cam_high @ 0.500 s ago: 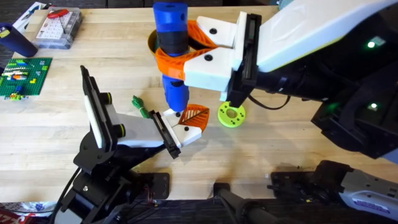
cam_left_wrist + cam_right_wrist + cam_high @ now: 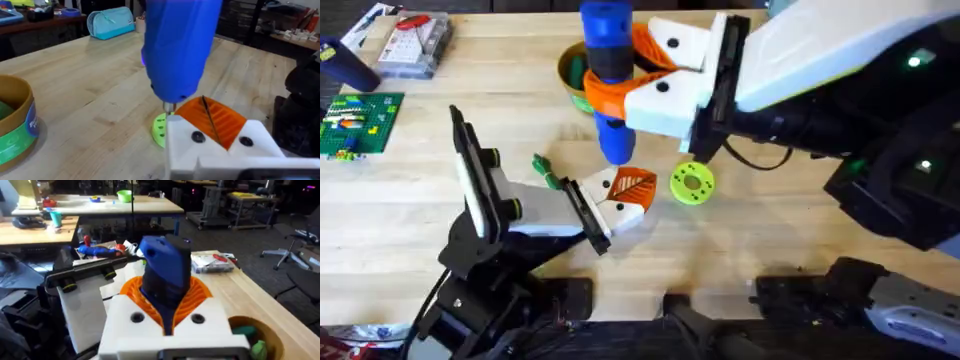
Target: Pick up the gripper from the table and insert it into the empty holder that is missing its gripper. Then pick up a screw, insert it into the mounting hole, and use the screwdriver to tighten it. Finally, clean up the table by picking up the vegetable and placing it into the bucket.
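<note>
My right gripper [image 2: 611,88] is shut on the blue screwdriver [image 2: 608,60], its orange fingers [image 2: 200,296] wrapped around the barrel [image 2: 165,275]. The screwdriver's tip [image 2: 170,106] hangs just above the gripper piece [image 2: 626,193], a white base with an orange ribbed tip [image 2: 216,119]. That piece sits on the holder [image 2: 545,212] at the end of my left arm. The holder's black plate and green-ringed knobs face the right wrist camera [image 2: 75,280]. The vegetable [image 2: 548,170] lies on the table [image 2: 410,220] beside the holder. The bucket [image 2: 570,72] stands behind the screwdriver, partly hidden.
A lime-green round disc [image 2: 692,183] lies right of the gripper piece. At the far left are a green brick baseplate [image 2: 358,122], a clear parts box [image 2: 415,45] and a dark blue object [image 2: 345,65]. Green items lie inside the bucket [image 2: 250,332].
The right arm has moved the screwdriver slightly back, so its tip has come off the gripper piece's white base. The left arm has stayed put.
</note>
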{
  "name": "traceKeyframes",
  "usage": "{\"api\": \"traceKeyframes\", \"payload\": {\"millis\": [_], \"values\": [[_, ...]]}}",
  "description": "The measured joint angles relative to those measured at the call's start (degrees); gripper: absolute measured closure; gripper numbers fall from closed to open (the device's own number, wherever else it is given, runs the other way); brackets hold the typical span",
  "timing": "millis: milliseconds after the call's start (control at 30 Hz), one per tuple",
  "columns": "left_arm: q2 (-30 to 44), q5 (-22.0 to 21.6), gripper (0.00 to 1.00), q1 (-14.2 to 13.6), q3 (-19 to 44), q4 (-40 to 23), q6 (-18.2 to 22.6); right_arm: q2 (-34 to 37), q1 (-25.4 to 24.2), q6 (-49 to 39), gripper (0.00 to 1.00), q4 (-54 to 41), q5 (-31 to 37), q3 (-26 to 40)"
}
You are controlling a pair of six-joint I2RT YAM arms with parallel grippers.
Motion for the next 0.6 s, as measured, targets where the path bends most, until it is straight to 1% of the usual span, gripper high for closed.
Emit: {"api": "traceKeyframes", "payload": {"millis": [100,300,600], "values": [[0.0,0.03,0.991,-0.02,0.0,-0.05,-0.05,-0.03,0.0,-0.86,0.96,-2.63,0.0,-0.22],[0.02,-0.06,0.991,-0.01,0.0,-0.13,-0.44,-0.05,-0.04,-1.44,0.96,-3.34,0.13,-0.25],[0.0,-0.04,0.991,-0.02,0.0,-0.04,-0.39,-0.66,-0.04,-0.72,0.96,3.89,0.09,-0.55]]}}
